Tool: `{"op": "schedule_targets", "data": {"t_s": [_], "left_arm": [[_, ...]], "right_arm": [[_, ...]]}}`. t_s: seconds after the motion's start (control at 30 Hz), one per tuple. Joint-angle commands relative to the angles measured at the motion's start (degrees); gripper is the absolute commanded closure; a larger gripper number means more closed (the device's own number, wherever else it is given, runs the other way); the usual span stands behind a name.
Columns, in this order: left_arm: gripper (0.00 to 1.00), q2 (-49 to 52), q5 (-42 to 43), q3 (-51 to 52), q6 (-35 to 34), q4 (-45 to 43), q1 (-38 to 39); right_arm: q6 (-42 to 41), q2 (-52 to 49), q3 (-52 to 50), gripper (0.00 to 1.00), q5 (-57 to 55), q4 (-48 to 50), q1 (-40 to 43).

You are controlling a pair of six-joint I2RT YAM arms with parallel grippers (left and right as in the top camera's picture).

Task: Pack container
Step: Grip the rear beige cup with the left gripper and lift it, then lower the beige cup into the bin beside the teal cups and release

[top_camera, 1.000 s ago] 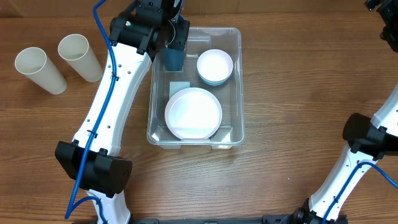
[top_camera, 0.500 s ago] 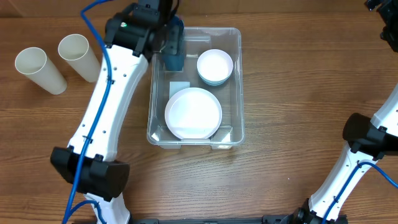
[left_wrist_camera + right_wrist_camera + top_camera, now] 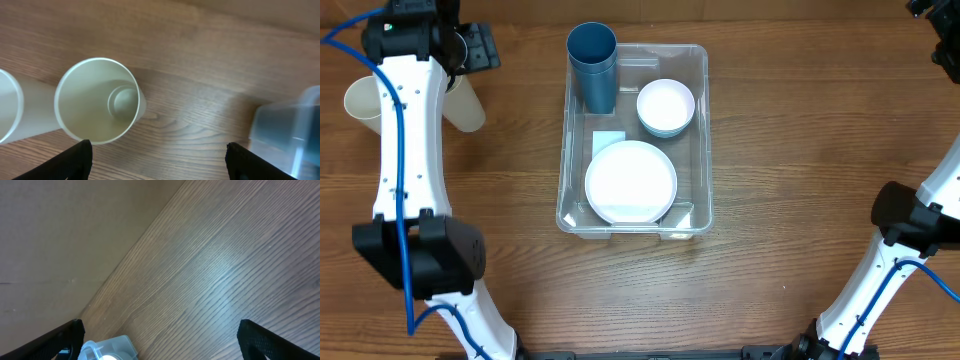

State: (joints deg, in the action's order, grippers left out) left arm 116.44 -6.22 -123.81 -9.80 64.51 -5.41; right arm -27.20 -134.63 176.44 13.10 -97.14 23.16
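wood-grain tabletop (image 3: 790, 150) carries the container (image 3: 705, 140) at its middle, holding a white plate (image 3: 630, 181), a small bowl (image 3: 665, 106) and an upright blue cup (image 3: 592, 65) that rises above the far-left rim. open wood stretches to its right. left gripper (image 3: 160, 164), jaws spread wide and empty, hovers over a cream cup (image 3: 97, 100) well left of the bin. right gripper (image 3: 162, 341), jaws likewise spread, hangs near the far-right table edge.

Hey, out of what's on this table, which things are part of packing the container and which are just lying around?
Job: container, holding blue cup, small bowl, white plate; two cream cups outside, probably next; open left gripper above them.
Lying about: nothing loose visible; only the wooden table.
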Motion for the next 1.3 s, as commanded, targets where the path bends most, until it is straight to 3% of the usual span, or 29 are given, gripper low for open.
{"op": "schedule_targets", "data": {"t_s": [0.0,0.17,0.23,0.27,0.3,0.37,0.53,0.67,0.8,0.93,1.13,1.27], "left_arm": [[0.14,3.74,0.07,-0.81,2.36,-0.79,-1.29],[0.11,10.19,-0.20,-0.81,3.45,-1.16,-2.36],[0.14,12.35,-0.17,-0.81,3.43,-1.11,-2.51],[0.25,12.96,-0.17,-0.81,3.43,-0.98,-2.49],[0.54,13.62,-0.15,-0.81,3.43,-0.85,-2.49],[0.95,13.97,-0.17,-0.81,3.41,-0.52,-2.49],[0.96,13.66,0.46,-1.31,2.93,2.36,-2.34],[0.96,11.32,5.95,-7.10,2.93,7.21,-2.29],[0.96,3.50,12.37,-17.86,1.62,13.00,-0.79],[0.96,-7.06,15.30,-19.85,1.68,14.36,4.92],[0.96,-11.30,14.05,-18.93,18.73,16.37,25.05],[0.96,-7.26,8.70,-14.99,27.45,16.06,30.32]], "right_arm": [[-0.26,0.90,0.15,0.00,-0.13,0.13,-0.04],[-0.26,0.90,0.15,0.00,-0.13,0.13,-0.04],[-0.26,0.90,0.15,0.00,-0.13,0.13,-0.04],[-0.26,0.90,0.15,0.00,-0.13,0.13,-0.04],[-0.26,0.90,0.15,0.00,-0.13,0.13,-0.04],[-0.26,0.90,0.15,0.00,-0.13,0.13,-0.04],[-0.26,0.90,0.15,0.00,-0.13,0.13,-0.04],[-0.26,0.90,0.15,0.00,-0.13,0.13,-0.04],[-0.26,0.90,0.15,0.00,-0.13,0.13,-0.04],[-0.26,0.90,0.15,0.00,-0.13,0.13,-0.04],[-0.26,0.90,0.15,0.00,-0.13,0.13,-0.04],[-0.26,0.90,0.15,0.00,-0.13,0.13,-0.04]]}}
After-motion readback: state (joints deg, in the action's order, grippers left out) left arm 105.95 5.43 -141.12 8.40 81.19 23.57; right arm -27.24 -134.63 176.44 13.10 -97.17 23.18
